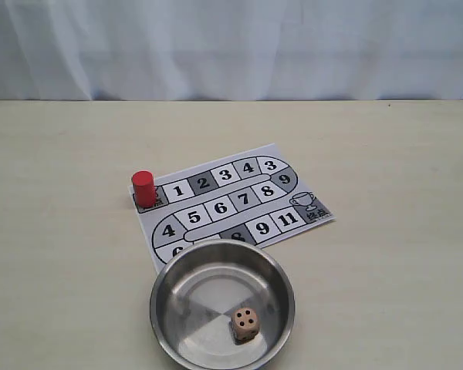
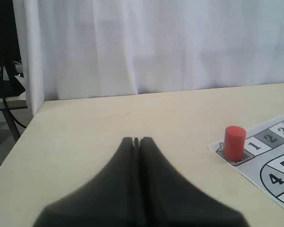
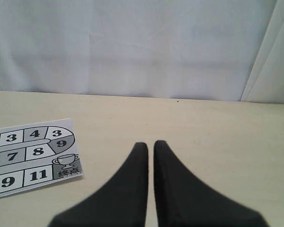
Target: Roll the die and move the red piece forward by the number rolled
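The die (image 1: 245, 324), a small tan cube with four pips up, lies inside the steel bowl (image 1: 177, 287) at the front of the table. The red piece (image 1: 143, 186) stands upright on the grey start square at the left end of the paper board (image 1: 216, 206), beside square 1. Neither gripper shows in the exterior view. In the left wrist view my left gripper (image 2: 136, 140) is shut and empty over bare table, with the red piece (image 2: 234, 142) off to one side. My right gripper (image 3: 150, 144) is shut with a hairline gap and holds nothing, beside the board's trophy end (image 3: 66, 163).
The numbered track runs from 1 to 11, and the bowl's far rim covers part of the board's near edge. A white curtain (image 1: 231, 46) hangs behind the table. The table's left edge and a dark stand (image 2: 4, 90) appear in the left wrist view.
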Available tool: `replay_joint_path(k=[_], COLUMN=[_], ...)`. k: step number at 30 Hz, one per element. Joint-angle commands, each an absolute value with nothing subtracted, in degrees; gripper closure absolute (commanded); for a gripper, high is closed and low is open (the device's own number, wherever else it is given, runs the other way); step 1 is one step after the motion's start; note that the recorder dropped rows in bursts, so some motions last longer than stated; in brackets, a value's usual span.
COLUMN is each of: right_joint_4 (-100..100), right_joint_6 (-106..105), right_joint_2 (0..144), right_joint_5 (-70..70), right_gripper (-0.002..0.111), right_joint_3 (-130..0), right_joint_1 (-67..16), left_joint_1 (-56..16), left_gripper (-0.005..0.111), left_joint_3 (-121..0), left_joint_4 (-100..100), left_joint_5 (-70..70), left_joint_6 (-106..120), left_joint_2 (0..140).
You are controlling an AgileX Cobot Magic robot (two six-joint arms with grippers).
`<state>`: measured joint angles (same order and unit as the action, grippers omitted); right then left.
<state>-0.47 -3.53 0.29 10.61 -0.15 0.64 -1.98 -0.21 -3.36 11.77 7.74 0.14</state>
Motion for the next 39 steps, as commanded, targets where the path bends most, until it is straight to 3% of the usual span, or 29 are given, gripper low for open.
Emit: replay_joint_path(k=[1,39], right_joint_4=[-0.4,-0.4], right_joint_6=[-3.7,-3.6], right_joint_2=[0.0,0.0], right_joint_5=[10.6,10.6], right_gripper=[0.104,0.104], right_joint_3=[0.0,0.0], right_joint_1=[0.5,0.5], left_joint_1=[-2.2,-2.2], left_gripper=[0.107,0.107], left_joint_3=[0.0,0.0], left_joint_4=[-3.6,-3.9], left_joint_5=[11.3,9.5], left_joint_6=[7.4,6.9], left_joint_2=[0.0,0.0])
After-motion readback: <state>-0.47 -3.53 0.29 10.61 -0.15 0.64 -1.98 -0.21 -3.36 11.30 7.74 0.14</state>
